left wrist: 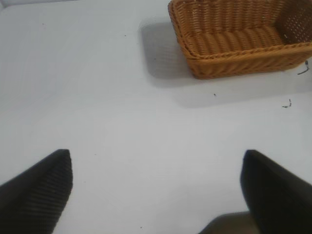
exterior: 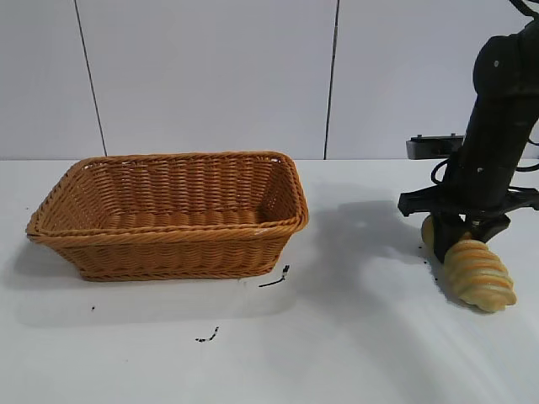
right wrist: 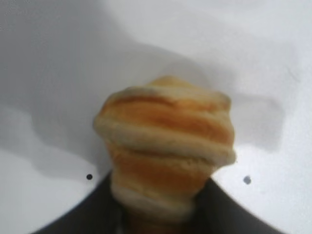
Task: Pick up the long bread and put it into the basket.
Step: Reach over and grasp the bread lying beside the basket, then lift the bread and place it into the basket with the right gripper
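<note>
The long bread (exterior: 477, 271) is a tan-golden ridged loaf at the right of the white table. My right gripper (exterior: 459, 236) is shut on its far end, and the loaf slants down toward the table. In the right wrist view the bread (right wrist: 165, 146) sticks out from between the two dark fingers (right wrist: 83, 214). The orange-brown wicker basket (exterior: 168, 244) stands empty at the left of the table, well apart from the bread. It also shows in the left wrist view (left wrist: 234, 58). My left gripper (left wrist: 156, 190) is open over bare table, away from the basket.
Small black scraps lie on the table in front of the basket (exterior: 274, 279) and nearer the front edge (exterior: 207, 336). A white panelled wall stands behind the table. A dark bracket (exterior: 434, 147) juts from the right arm's wrist.
</note>
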